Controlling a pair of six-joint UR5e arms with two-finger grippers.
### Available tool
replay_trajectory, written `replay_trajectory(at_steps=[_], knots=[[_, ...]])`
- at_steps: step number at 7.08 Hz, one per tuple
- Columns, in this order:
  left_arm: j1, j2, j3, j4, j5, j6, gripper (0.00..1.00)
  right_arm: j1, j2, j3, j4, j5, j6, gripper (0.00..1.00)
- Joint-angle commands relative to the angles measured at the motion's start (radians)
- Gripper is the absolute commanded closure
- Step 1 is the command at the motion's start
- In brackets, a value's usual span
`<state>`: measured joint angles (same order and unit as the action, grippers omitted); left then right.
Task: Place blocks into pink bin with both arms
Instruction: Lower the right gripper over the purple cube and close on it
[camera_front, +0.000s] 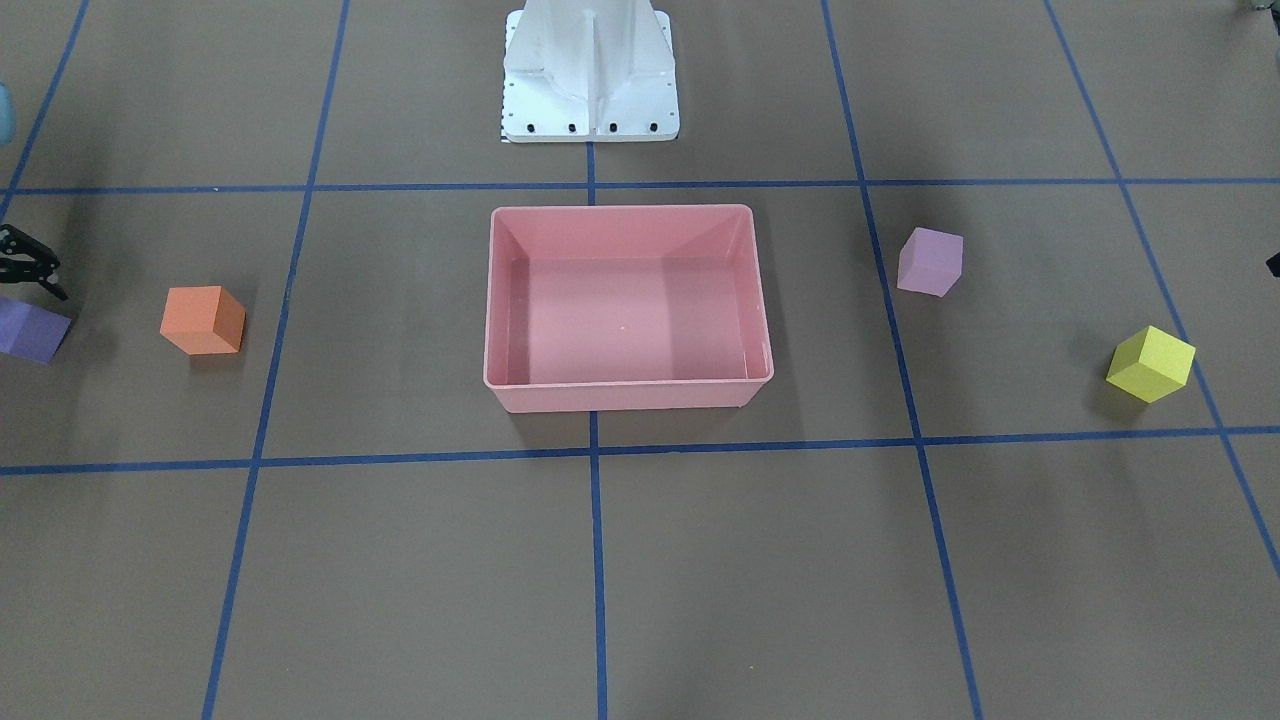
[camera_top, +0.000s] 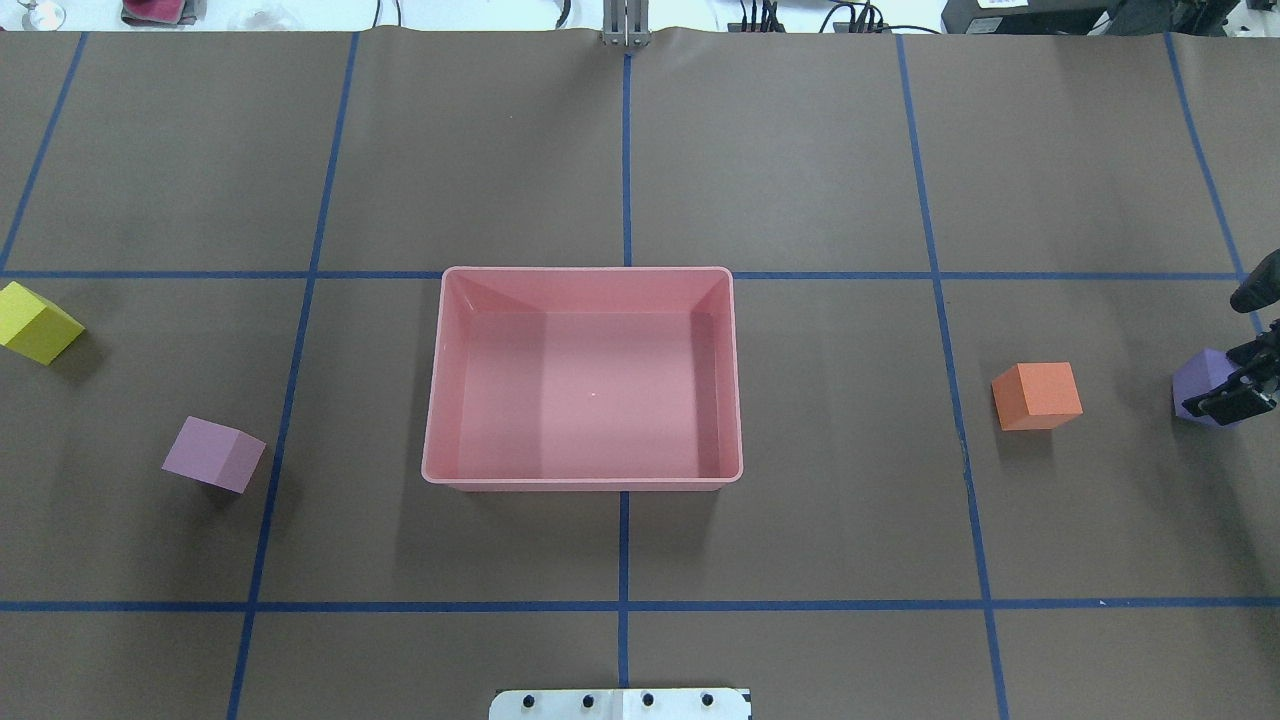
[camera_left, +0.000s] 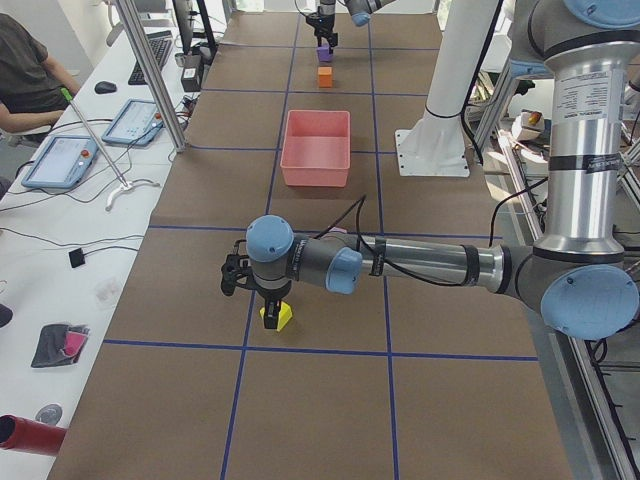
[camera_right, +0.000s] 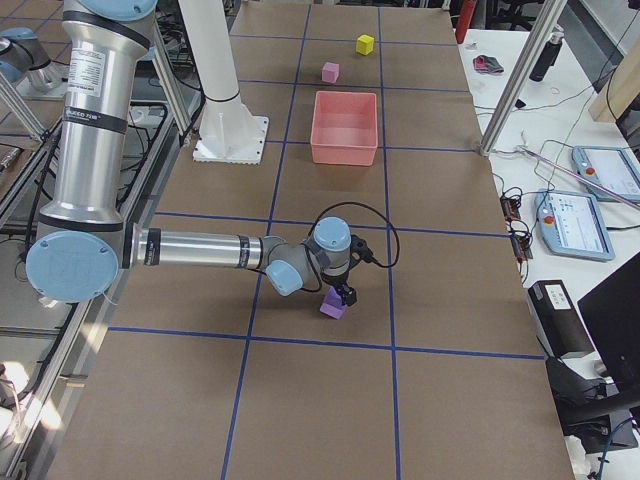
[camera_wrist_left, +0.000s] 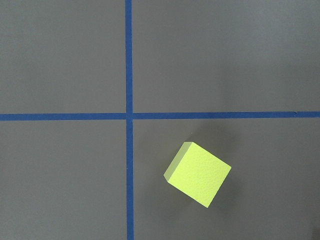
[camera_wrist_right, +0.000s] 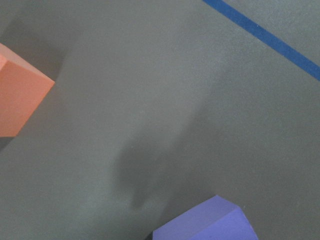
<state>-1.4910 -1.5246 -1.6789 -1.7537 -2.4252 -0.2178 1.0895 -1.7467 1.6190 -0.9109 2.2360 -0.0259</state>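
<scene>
Our right claw (camera_top: 1236, 395) hangs just above the dark purple block (camera_top: 1200, 385) and our left claw (camera_left: 268, 305) above the yellow block (camera_left: 281, 317), both spread wide, each poised to feed the empty pink bin (camera_top: 585, 290) lying midway on the tabletop (camera_top: 850, 500).

The right gripper (camera_top: 1240, 390) is cut by the overhead view's right edge and covers part of the dark purple block (camera_top: 1198, 385). Its jaws stand wide open. In the front-facing view that block runs off the left edge. The yellow block (camera_top: 35, 322) is clipped by the overhead view's left edge. The left gripper (camera_left: 266, 303) shows only in the left side view, its jaws open. The right wrist view cuts the orange block (camera_wrist_right: 20, 95) at its left edge.
</scene>
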Motion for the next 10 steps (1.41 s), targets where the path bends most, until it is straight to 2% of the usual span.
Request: replay_trajectory(at_steps=[1, 4, 5, 6, 7, 8, 10], knots=[[0.000, 0.000, 0.001, 0.000, -0.002, -0.002, 0.00, -0.002, 0.001, 0.015, -0.002, -0.027, -0.040, 0.00], [0.000, 0.000, 0.004, -0.001, -0.002, -0.005, 0.00, 0.046, -0.002, 0.087, -0.132, -0.032, -0.119, 0.00], [0.000, 0.000, 0.004, -0.001, -0.002, -0.005, 0.00, 0.047, -0.025, 0.085, -0.155, -0.045, -0.115, 0.00], [0.000, 0.000, 0.004, -0.001, -0.002, -0.005, 0.00, 0.065, -0.030, 0.114, -0.233, -0.018, -0.027, 0.00], [0.000, 0.001, 0.004, -0.007, -0.002, -0.005, 0.00, 0.085, -0.033, 0.117, -0.259, 0.014, 0.141, 0.00], [0.000, 0.000, 0.004, -0.007, -0.002, -0.005, 0.00, 0.084, -0.040, 0.111, -0.255, 0.039, 0.338, 0.00], [0.000, 0.000, 0.005, -0.007, -0.002, -0.005, 0.00, 0.082, -0.039, 0.113, -0.249, 0.065, 0.563, 0.00]])
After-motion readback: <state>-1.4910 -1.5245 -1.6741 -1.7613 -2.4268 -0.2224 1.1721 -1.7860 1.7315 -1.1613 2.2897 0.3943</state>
